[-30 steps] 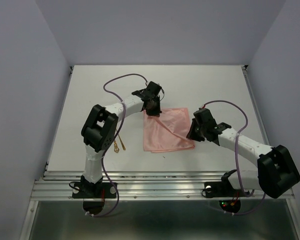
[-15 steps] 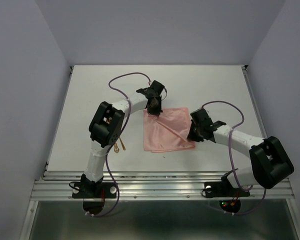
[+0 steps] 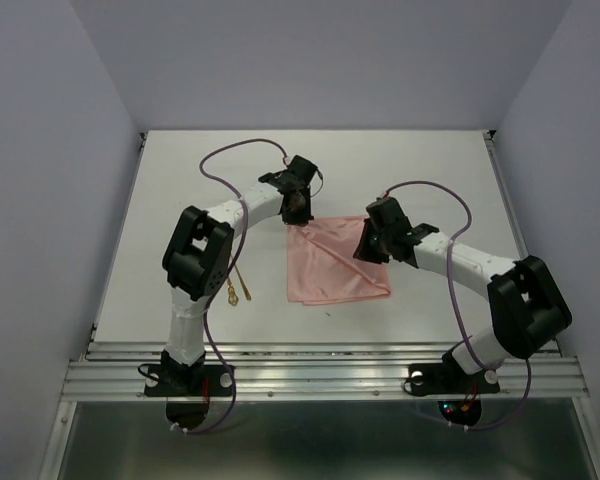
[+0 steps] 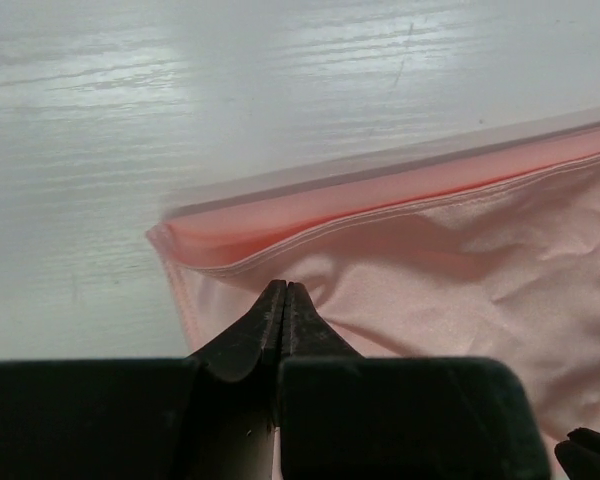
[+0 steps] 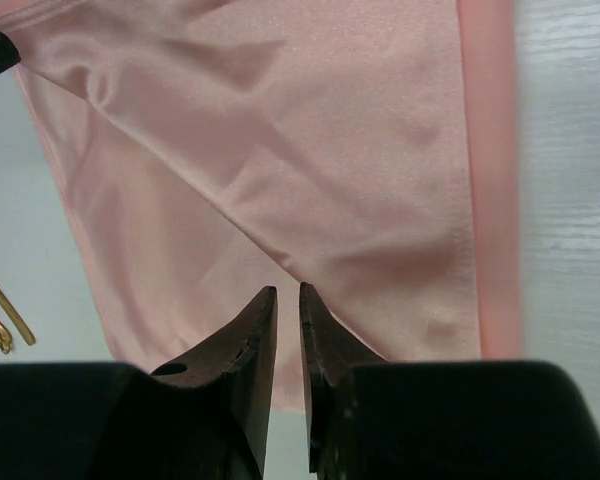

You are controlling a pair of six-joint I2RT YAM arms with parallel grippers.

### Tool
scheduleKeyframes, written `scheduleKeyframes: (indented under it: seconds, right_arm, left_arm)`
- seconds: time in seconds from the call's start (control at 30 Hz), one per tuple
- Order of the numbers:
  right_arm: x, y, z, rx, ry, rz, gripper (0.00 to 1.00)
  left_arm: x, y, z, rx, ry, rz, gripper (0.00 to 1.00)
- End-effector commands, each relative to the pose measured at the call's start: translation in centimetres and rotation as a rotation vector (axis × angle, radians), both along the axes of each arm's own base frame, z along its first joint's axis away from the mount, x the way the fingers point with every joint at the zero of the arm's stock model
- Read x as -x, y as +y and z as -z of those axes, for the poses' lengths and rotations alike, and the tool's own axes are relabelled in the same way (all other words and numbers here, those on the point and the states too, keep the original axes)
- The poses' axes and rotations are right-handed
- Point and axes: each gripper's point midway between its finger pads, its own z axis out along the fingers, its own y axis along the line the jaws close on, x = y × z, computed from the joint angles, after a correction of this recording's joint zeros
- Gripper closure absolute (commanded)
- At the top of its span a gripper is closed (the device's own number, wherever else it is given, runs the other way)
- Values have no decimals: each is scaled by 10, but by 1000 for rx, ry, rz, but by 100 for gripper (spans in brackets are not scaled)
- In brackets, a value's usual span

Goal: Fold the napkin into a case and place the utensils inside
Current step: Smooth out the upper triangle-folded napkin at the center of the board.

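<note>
The salmon-pink napkin (image 3: 330, 272) lies flat in the middle of the table, with a diagonal crease across it. At its far left corner my left gripper (image 3: 298, 213) is shut, and the cloth (image 4: 460, 260) puckers around its tips (image 4: 285, 287). My right gripper (image 3: 368, 250) is over the napkin's right part. Its jaws (image 5: 288, 290) are nearly shut, and the crease in the cloth (image 5: 310, 130) runs straight into them. The gold utensils (image 3: 236, 288) lie on the table left of the napkin, beside the left arm, and show at the left edge of the right wrist view (image 5: 0, 318).
The white table (image 3: 430, 170) is bounded by grey walls at the back and sides and by a metal rail (image 3: 320, 372) at the near edge. Purple cables loop over both arms.
My right gripper has moved left and away from me, further over the napkin's right part. The left gripper swung slightly right and then back at the far left corner.
</note>
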Motion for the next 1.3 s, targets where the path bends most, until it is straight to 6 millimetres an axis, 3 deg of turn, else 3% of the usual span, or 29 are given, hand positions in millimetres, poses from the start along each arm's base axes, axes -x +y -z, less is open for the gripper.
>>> scheduleKeyframes:
  seconds: [0.0, 0.13, 0.17, 0.33, 0.4, 0.5, 0.6, 0.63, 0.77, 0.93, 1.1, 1.27]
  right_arm:
    - [-25, 28, -20, -70, -61, -33, 79]
    - [-35, 35, 0, -57, -38, -43, 79]
    - [-36, 33, 14, -31, -15, -32, 79]
    - [-35, 27, 45, 19, 41, -7, 80]
    - [-33, 26, 46, 23, 46, -11, 80]
    - [-33, 20, 26, 21, -3, 6, 79]
    - [-34, 8, -4, 38, -67, 47, 78]
    - [-32, 4, -17, 36, -94, 51, 78]
    - [-19, -12, -28, 67, -111, 69, 77]
    - [13, -23, -7, 58, -42, 62, 77]
    - [39, -30, 20, 51, 33, 59, 78]
    - [45, -43, 42, 114, 71, 95, 78]
  left_arm:
    - [-6, 25, -14, 2, -34, -51, 93]
    - [-15, 27, -1, -4, -28, -65, 93]
    - [-16, 27, 2, -5, -28, -66, 93]
    - [-21, 27, 21, -27, -3, -71, 93]
    - [-19, 28, 24, -30, 6, -72, 94]
    - [-17, 30, 15, -22, -8, -77, 94]
    - [-18, 33, -8, -9, -49, -94, 94]
    - [-20, 34, -24, 6, -81, -106, 94]
    - [-8, 27, -52, 33, -129, -94, 93]
    - [30, 6, -45, 99, -70, -19, 93]
    - [31, -2, -27, 110, -54, -16, 93]
    - [22, -9, -1, 78, -27, -6, 94]
